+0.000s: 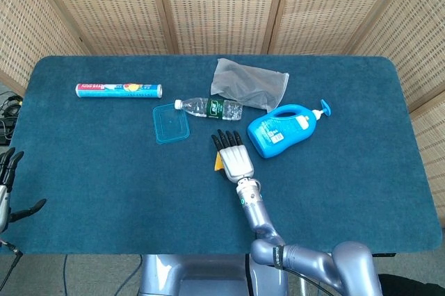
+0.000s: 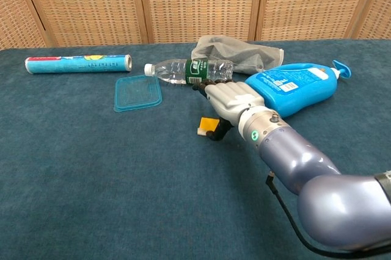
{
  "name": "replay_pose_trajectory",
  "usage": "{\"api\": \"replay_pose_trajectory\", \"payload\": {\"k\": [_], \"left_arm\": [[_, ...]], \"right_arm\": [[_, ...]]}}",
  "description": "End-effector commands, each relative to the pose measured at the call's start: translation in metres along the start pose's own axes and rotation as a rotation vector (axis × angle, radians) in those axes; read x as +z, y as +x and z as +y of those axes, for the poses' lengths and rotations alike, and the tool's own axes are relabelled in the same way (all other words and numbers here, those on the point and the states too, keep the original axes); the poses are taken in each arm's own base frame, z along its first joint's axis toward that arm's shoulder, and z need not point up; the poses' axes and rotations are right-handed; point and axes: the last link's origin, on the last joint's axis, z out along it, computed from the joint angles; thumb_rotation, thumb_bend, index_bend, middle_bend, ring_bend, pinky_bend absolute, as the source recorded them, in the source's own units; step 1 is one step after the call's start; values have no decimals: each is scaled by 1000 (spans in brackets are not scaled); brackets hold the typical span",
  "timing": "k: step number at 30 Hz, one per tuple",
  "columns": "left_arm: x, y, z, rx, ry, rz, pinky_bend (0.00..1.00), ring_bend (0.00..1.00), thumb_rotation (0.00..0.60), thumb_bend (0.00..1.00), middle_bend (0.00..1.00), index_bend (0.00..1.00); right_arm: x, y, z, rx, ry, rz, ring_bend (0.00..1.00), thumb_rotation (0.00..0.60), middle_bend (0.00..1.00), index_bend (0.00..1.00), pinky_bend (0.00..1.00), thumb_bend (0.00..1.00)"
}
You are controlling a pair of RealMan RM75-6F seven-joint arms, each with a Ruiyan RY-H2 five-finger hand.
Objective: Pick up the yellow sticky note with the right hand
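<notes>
Reaching for the yellow sticky note with the right hand, just above the counter.
A water bottle and blue detergent bottle crowd close beyond the fingers.

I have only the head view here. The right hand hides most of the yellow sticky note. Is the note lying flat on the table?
Observer: No. In the chest view the yellow sticky note shows against the table by the right thumb, and its near edge is curled up.
Operator: Is the hand holding it?
Observer: No: only the thumb is at the note; the fingers stretch out beyond it.
Operator: Is it off the cloth?
Observer: I cannot tell if its lower corner touches the cloth.
</notes>
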Motion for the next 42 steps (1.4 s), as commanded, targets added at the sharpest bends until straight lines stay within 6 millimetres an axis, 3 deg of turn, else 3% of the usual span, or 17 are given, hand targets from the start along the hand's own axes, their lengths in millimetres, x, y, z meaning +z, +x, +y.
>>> {"api": "replay_pose_trajectory", "payload": {"k": [1, 4, 12, 18, 23, 30, 42], "left_arm": [[0, 0, 0, -1, -1, 1, 77, 0, 600, 70, 0, 0], [-1, 1, 1, -3, -3, 2, 77, 0, 600, 70, 0, 0], [-2, 3, 2, -10, -9, 9, 77, 0, 600, 70, 0, 0], [-3, 4, 3, -13, -16, 9, 77, 0, 600, 71, 0, 0], [-5, 5, 5, -16, -24, 13, 77, 0, 600, 70, 0, 0], [-5, 7, 4, -23, -22, 18, 77, 0, 600, 71, 0, 0], [-2, 5, 2, -17, -8, 9, 78, 0, 600, 70, 0, 0]], "right_arm": [[-1, 2, -2, 8, 8, 31, 0, 600, 0, 71, 0, 637], [-2, 8, -4, 14, 20, 67, 0, 600, 0, 76, 0, 685], [-13, 15, -7, 43, 51, 90, 0, 600, 0, 80, 0, 660], [-25, 17, -9, 65, 69, 68, 0, 600, 0, 79, 0, 572], [-30, 12, -11, 61, 68, 40, 0, 600, 0, 123, 0, 420], [-26, 3, -9, 44, 44, 18, 0, 600, 0, 205, 0, 357], [-15, -7, -9, 39, 31, 0, 0, 600, 0, 200, 0, 347]]}}
